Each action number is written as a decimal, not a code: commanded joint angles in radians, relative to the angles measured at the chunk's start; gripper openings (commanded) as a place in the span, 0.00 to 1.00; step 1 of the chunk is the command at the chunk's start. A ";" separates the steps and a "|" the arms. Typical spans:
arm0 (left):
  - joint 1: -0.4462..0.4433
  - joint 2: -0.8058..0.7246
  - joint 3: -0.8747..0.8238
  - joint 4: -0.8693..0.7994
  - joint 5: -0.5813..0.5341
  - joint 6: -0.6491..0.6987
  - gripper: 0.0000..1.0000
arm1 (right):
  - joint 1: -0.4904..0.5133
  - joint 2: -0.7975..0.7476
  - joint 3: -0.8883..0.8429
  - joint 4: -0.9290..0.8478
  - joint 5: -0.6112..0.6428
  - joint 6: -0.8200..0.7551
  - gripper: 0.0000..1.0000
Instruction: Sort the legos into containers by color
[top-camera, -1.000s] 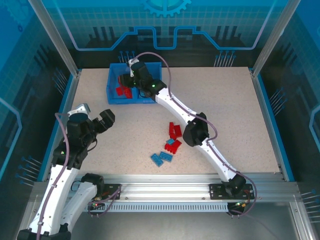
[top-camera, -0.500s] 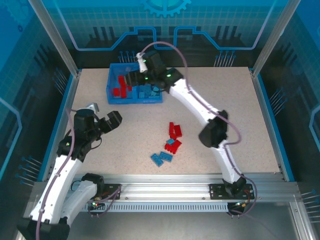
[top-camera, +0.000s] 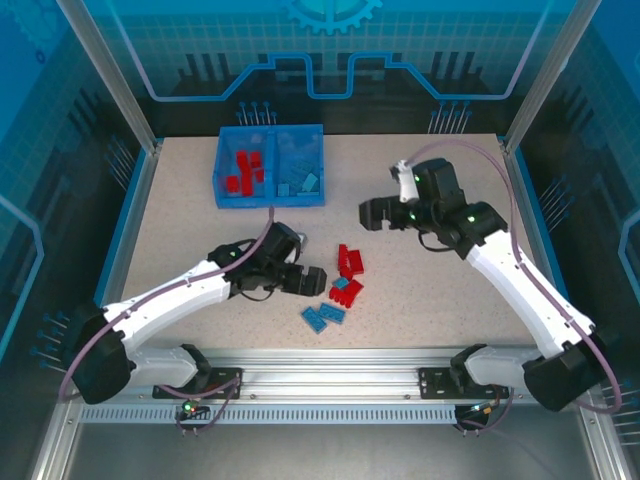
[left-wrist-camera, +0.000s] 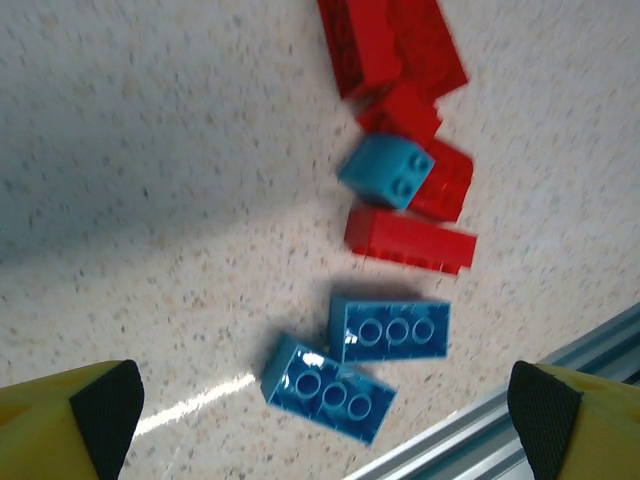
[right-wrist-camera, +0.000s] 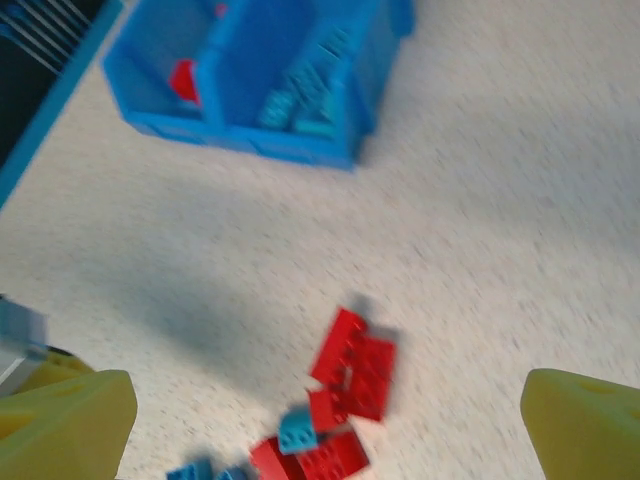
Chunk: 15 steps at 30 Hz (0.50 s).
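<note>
**A:** Item 1, containers?
**B:** One blue bin (top-camera: 270, 203), far-left part of table (top-camera: 470, 170), split by centre divider. Left compartment (top-camera: 231, 146): red legos (top-camera: 245, 172) only, several, loosely heaped. Right compartment (top-camera: 295, 147): lt-blue legos (top-camera: 303, 183), several.

**A:** Item 2, loose stock?
**B:** Loose pile mid-table, nearer front rail (top-camera: 330, 360), well apart from bin.
- Far end: red cluster (top-camera: 349, 260), bricks touching.
- Below it: more red pcs (top-camera: 349, 294), w/ small lt-blue block (left-wrist-camera: 387, 170) resting against one of them.
- Nearest rail: two blue bricks (top-camera: 323, 317), hollow undersides up, just beside each other, at a slight angle.

Exact red count: can't tell, pcs overlap.

**A:** Item 3, left claw?
**B:** Left claw (top-camera: 322, 281) low over table, just beside pile on its left side. Jaws spread wide, nothing gripped. In wrist view the black pads (left-wrist-camera: 105, 405) sit at the bottom corners, w/ the two blue bricks showing between them. Touching table or not: not touching.

**A:** Item 4, right claw?
**B:** Right claw (top-camera: 366, 215) above bare table, right of bin and beyond pile, apart from both. Jaws wide, empty. Wrist view is blurred: yellow fingers (right-wrist-camera: 65, 425) at the bottom corners, w/ bin at top and red cluster low centre.
</note>
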 joint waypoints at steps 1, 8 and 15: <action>-0.014 0.044 -0.039 -0.071 0.029 -0.092 0.99 | -0.033 -0.075 -0.041 -0.011 -0.012 0.041 1.00; -0.208 0.164 -0.046 -0.014 0.031 -0.040 0.99 | -0.039 -0.065 -0.079 -0.082 -0.115 -0.045 1.00; -0.278 0.268 -0.026 -0.006 -0.154 0.092 0.99 | -0.039 -0.094 -0.111 -0.061 -0.124 -0.037 1.00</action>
